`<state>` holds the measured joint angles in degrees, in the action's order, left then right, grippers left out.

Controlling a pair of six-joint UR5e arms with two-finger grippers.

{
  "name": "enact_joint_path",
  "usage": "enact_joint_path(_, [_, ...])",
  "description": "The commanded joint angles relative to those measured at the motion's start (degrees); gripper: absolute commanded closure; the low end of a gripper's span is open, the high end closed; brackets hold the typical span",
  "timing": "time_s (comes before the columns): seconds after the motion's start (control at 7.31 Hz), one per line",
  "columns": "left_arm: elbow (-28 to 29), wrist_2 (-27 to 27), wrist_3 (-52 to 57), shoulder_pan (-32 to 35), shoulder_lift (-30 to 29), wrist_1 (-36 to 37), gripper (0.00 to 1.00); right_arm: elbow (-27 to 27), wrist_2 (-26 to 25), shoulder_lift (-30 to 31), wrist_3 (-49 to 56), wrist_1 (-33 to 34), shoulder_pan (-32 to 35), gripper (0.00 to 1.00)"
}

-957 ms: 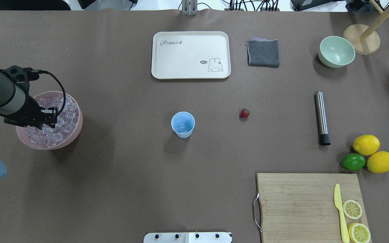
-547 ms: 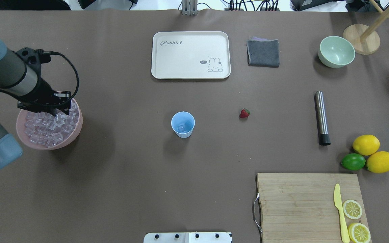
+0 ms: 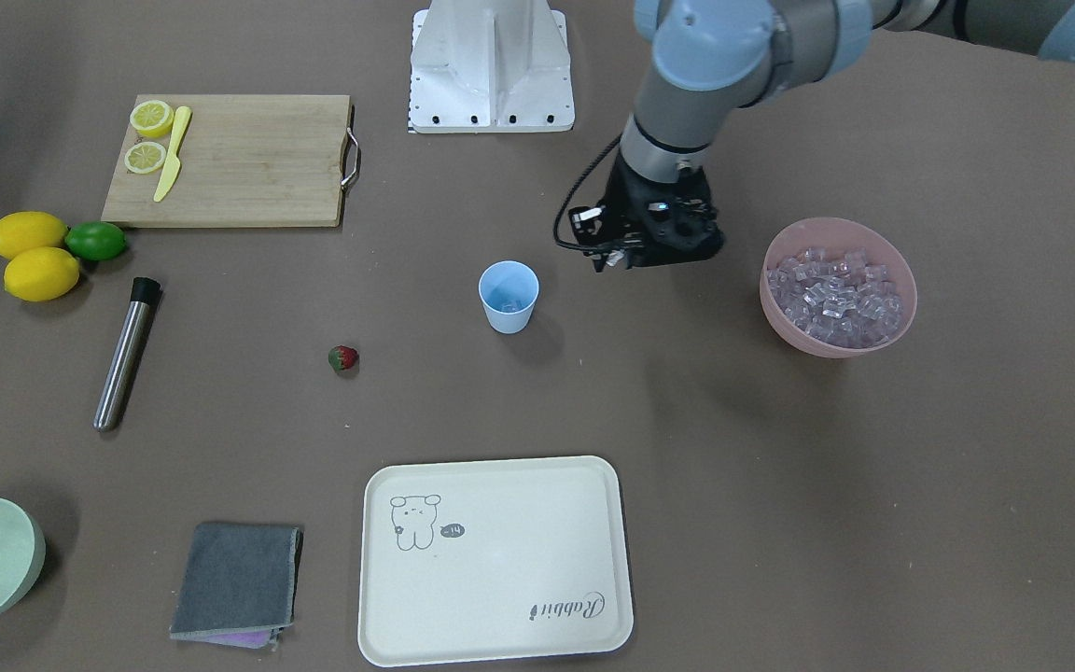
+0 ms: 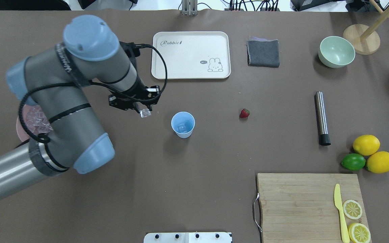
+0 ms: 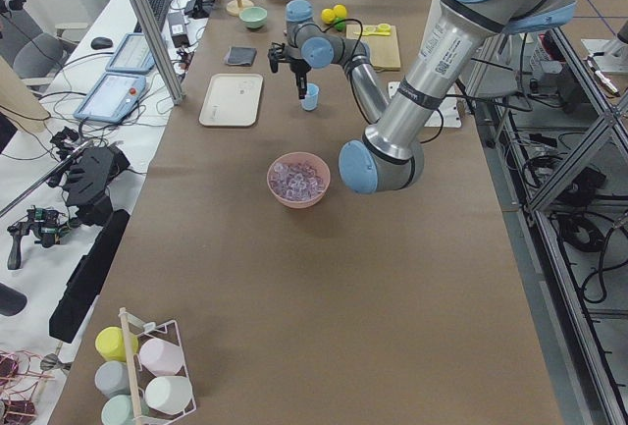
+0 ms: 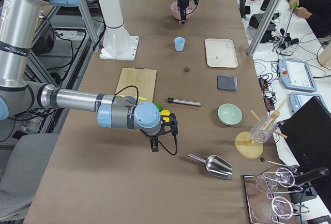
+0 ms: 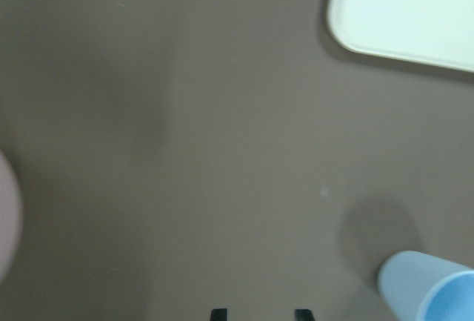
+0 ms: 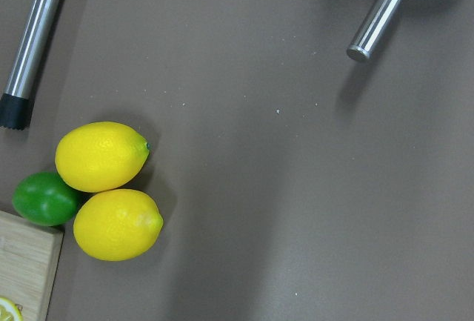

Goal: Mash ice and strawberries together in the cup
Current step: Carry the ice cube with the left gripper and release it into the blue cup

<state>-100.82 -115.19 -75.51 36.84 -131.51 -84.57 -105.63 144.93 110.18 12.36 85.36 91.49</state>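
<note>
L pincer grips ice cube nr cup w/ 1 cube inside; pink bowl full.

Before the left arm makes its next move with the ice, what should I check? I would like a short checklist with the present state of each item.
1. Left tool grips an ice cube: ok.
2. Cup stands upright, mouth open: ok.
3. Ice cube is above the cup's mouth: not ok, it hangs beside the cup, on the side of the pink bowl.
4. Table between tool and cup is bare: ok.
5. Strawberry is in the cup: not ok, it lies on the table.
6. Right tool open or shut: open.
</note>
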Motion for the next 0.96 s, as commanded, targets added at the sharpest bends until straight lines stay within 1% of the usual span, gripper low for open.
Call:
enact_joint_path(0.0, [8.67,2.16,-4.37,-3.08,-5.59,-7.05,1.00,0.08,0.00,0.03,0.03,-0.02,0.00,0.00])
enact_joint_path(0.14, [11.15,2.25,-4.21,-3.09,-5.95,-9.19,1.00,0.08,0.00,0.03,0.03,-0.02,0.00,0.00])
enact_joint_path(0.27, [12.21,3.73,-4.04,-3.09,-6.39,-10.17,1.00,0.08,0.00,0.12,0.03,-0.02,0.00,0.00])
enact_joint_path(0.55, [12.32,4.01,-4.47,-4.75,-6.31,-10.97,1.00,0.08,0.00,0.12,0.03,-0.02,0.00,0.00])
enact_joint_path(0.68, [12.31,4.09,-4.39,-4.76,-6.13,-10.97,0.84,0.08,0.00,0.12,-0.05,-0.02,0.00,0.00])
enact_joint_path(0.82, [12.31,4.35,-4.13,-4.76,-6.04,-10.97,0.38,-0.01,0.00,0.12,-0.05,-0.02,0.00,0.00])
